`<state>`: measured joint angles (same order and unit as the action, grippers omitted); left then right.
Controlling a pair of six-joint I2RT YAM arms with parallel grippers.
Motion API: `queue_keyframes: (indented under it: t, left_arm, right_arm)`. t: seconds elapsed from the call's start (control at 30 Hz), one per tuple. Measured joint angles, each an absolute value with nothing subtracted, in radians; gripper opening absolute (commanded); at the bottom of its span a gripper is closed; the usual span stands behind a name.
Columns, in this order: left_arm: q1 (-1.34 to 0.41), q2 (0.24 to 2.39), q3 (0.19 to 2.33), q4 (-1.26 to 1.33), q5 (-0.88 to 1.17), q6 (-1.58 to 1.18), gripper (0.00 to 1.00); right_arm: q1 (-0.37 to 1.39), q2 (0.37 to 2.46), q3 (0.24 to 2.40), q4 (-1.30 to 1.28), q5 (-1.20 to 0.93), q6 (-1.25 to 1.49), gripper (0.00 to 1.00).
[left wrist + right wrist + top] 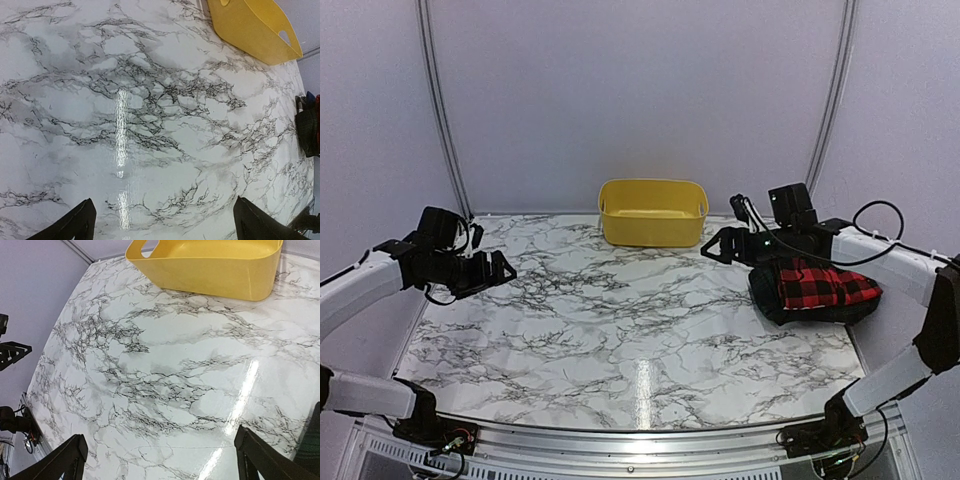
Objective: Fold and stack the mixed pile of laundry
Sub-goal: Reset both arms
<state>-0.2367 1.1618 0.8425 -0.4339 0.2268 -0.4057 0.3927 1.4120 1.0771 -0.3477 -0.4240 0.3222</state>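
Observation:
The laundry pile [817, 290] lies at the table's right edge as a compact stack: a red-and-black checked garment [830, 287] on top of dark cloth [768, 293]. A sliver of the pile [308, 129] shows at the right edge of the left wrist view. My right gripper [712, 246] hovers just left of and behind the stack, open and holding nothing. In its own view, its fingers [67, 460] frame only bare marble. My left gripper [504, 269] is over the table's far left side, open and holding nothing, with bare marble between its fingertips [75, 225].
A yellow plastic tub [652, 212] stands at the back centre of the marble table [620, 320], shown too in the wrist views as tub [255, 27] and tub [210, 265]. Grey walls close off the back and sides. Cables trail from the right arm.

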Motion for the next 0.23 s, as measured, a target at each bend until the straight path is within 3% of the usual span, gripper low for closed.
queue_keyframes:
  t: [0.23]
  left_arm:
    - [-0.237,1.142,0.767,-0.433,0.218,-0.42,0.99]
  right_arm:
    - [0.457,1.418,0.993,-0.242,-0.406,0.349,0.99]
